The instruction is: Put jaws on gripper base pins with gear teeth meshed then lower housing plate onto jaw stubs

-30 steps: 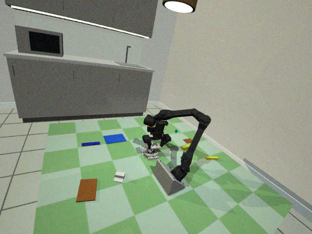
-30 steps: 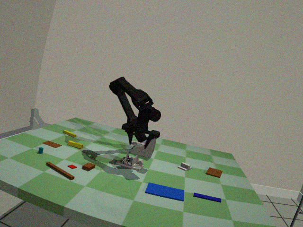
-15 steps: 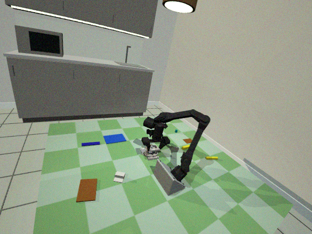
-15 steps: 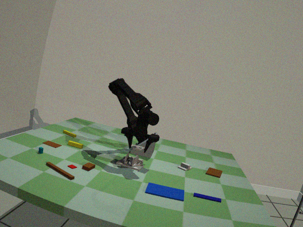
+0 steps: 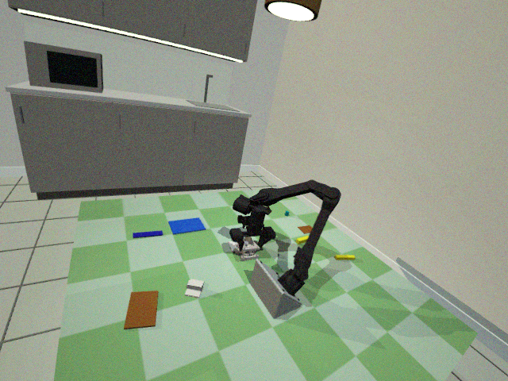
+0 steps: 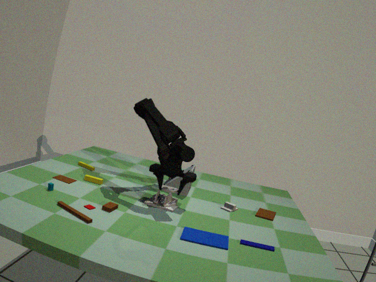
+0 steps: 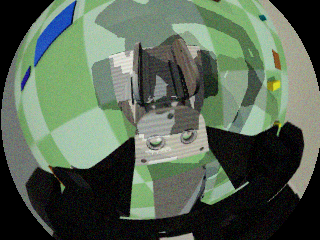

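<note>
At six o'clock of gripper base (image 5: 248, 258) (image 6: 170, 208) (image 7: 120, 75) in wrist view, our pincer (image 5: 251, 246) (image 6: 169, 191) (image 7: 168, 135) grips housing plate (image 5: 251, 246) (image 6: 170, 188) (image 7: 172, 154) by opposite edges, probably keeping underside free for stubs. Jaws stand upright on base; meshing unclear. Plate needs centring, then level lowering.

The black arm rises from its base, bends over at a high elbow and reaches out above the desk, its wrist turned downward. The gripper (image 5: 251, 248) (image 6: 168, 191) (image 7: 168, 135) points down, low over the desk, its two fingers (image 5: 263, 239) (image 6: 183, 185) spread wide apart yet closed on something between them.
</note>
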`<act>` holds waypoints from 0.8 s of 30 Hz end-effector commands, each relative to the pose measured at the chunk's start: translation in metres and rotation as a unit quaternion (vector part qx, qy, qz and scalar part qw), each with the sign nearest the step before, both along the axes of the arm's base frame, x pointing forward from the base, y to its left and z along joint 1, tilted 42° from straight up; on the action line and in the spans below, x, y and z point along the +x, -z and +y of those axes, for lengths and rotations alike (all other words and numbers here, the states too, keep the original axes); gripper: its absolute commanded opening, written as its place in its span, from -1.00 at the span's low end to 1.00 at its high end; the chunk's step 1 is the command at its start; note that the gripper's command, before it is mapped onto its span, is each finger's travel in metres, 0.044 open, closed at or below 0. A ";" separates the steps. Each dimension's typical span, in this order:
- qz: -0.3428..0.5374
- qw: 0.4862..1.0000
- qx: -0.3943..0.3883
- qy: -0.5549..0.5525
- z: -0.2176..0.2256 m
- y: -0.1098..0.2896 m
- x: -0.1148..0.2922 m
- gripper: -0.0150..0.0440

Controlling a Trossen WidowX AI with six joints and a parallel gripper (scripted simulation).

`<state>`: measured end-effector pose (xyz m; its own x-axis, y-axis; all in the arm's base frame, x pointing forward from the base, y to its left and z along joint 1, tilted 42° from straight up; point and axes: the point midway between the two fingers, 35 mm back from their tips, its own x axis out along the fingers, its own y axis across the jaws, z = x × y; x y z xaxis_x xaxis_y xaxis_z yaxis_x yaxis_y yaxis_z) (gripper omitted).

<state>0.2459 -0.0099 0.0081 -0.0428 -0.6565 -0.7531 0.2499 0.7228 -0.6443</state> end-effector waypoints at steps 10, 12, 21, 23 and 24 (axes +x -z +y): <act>0.007 1.000 -0.006 0.000 -0.012 0.012 -0.005 0.70; 0.007 1.000 -0.006 0.000 -0.012 0.012 -0.005 0.70; 0.007 1.000 -0.006 0.000 -0.012 0.012 -0.005 0.70; 0.007 1.000 -0.006 0.000 -0.012 0.012 -0.005 0.70; 0.007 1.000 -0.006 0.000 -0.012 0.012 -0.005 0.70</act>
<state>0.2417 -0.0212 -0.0034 -0.0519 -0.6604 -0.7491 0.2460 0.7186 -0.6505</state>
